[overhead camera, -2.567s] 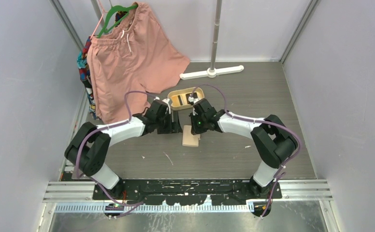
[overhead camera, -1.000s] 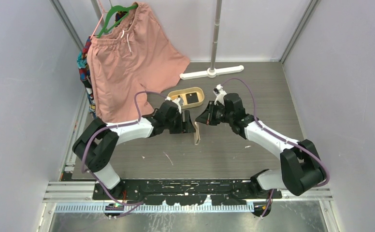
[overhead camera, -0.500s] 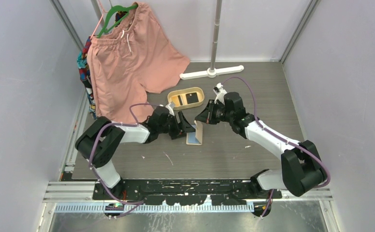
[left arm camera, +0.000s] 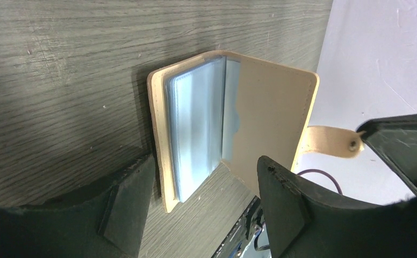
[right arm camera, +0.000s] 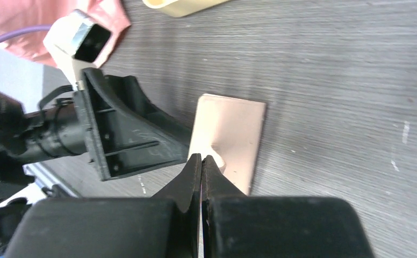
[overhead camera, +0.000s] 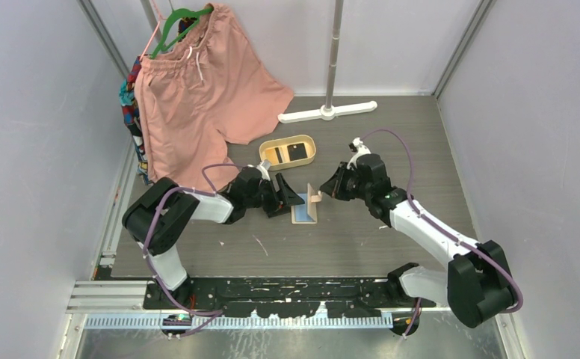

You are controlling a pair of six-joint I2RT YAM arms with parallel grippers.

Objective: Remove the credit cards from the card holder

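Pulled further toward 3 o'clock, the right gripper [overhead camera: 327,193] stays clenched on the snap tab [overhead camera: 316,200] of the card holder [overhead camera: 303,213], which lies open on the table [overhead camera: 392,149], the spread, released fingers [left arm camera: 287,204] of the left gripper [overhead camera: 293,197] flanking its 9 o'clock edge.

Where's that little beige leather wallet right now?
In the top view the beige leather card holder sits open mid-table, just nearer than the oval tan tray, between the open left gripper and the right gripper, which pinches its snap tab.
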